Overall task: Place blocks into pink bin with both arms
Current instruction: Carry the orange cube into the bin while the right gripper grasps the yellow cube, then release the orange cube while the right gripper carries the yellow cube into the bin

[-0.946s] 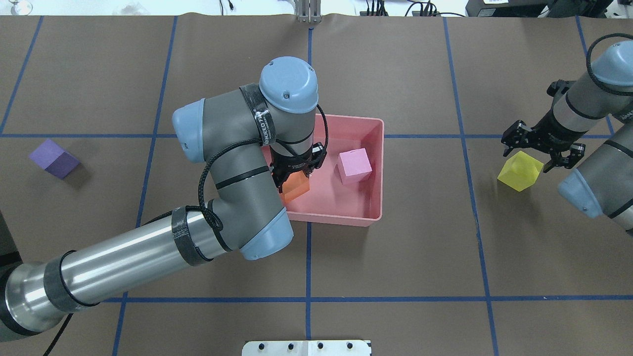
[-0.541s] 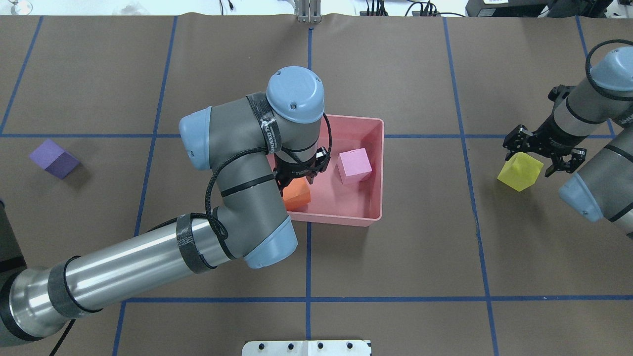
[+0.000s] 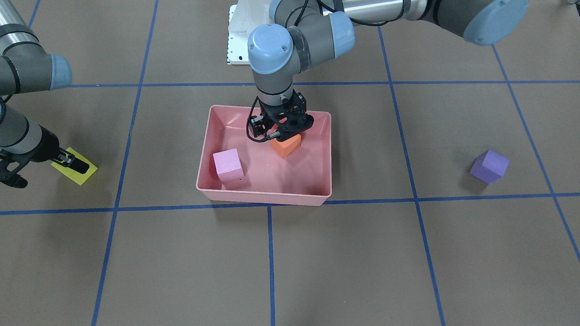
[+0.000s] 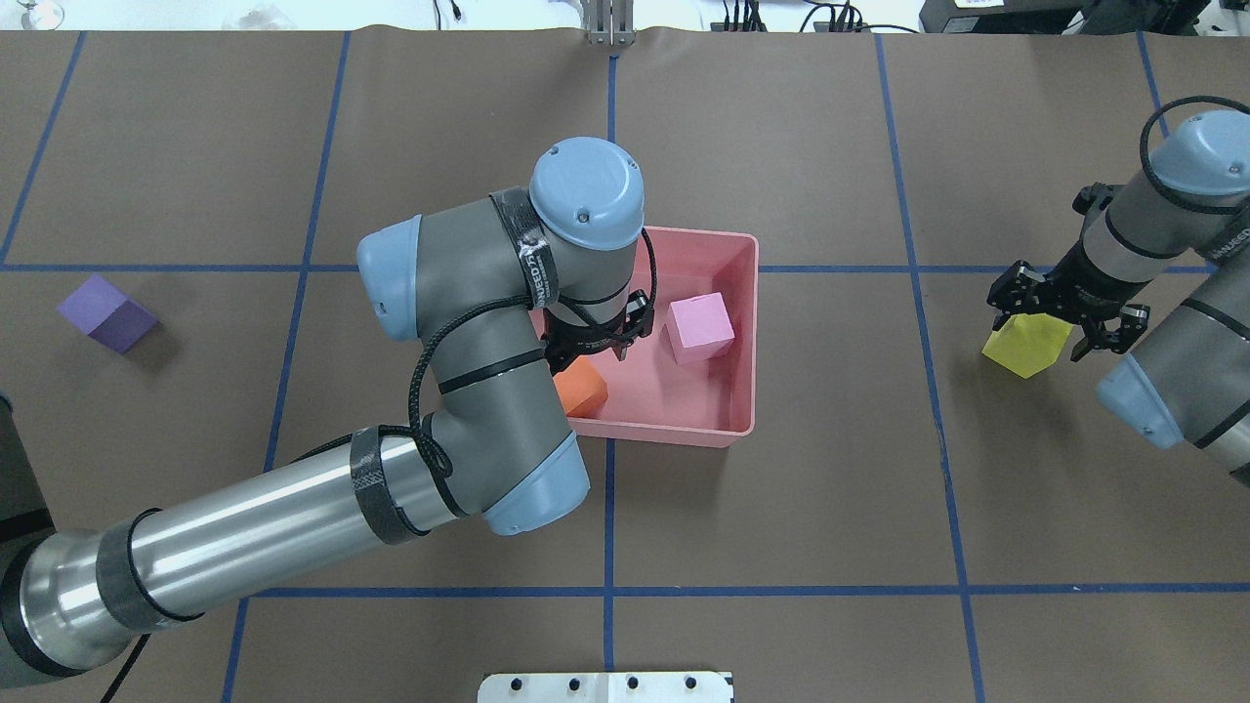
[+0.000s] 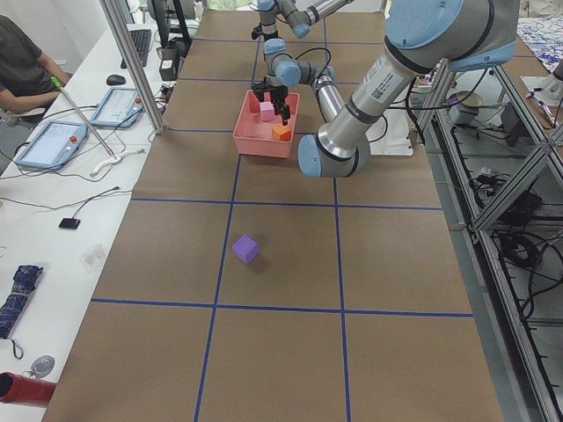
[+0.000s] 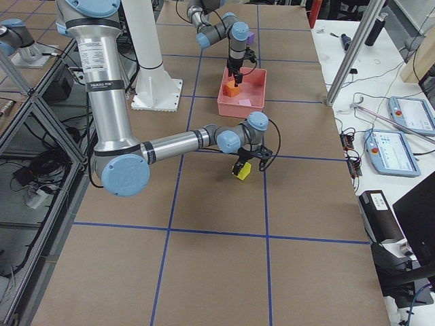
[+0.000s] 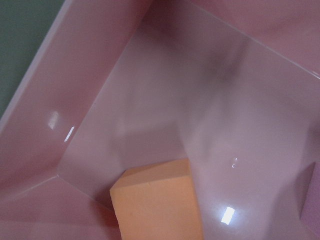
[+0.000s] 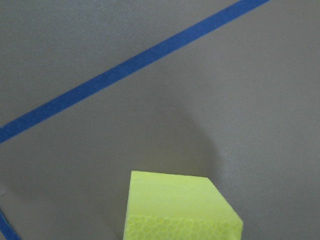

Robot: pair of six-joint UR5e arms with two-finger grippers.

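The pink bin stands mid-table. The light pink block lies in it. The orange block rests on the bin floor at the corner. My left gripper hangs open just above it. My right gripper is open, low over the yellow block, a finger on either side of it. The purple block lies alone at the far left of the overhead view.
The table is covered in brown paper with a blue tape grid. The white base plate sits at the near edge. My left arm's elbow hangs over the bin's left rim. Monitors and cables line the far edge.
The orange block went from my left gripper's hold down onto the bin floor, and the gripper opened. My right gripper sank lower around the yellow block, which stayed put.
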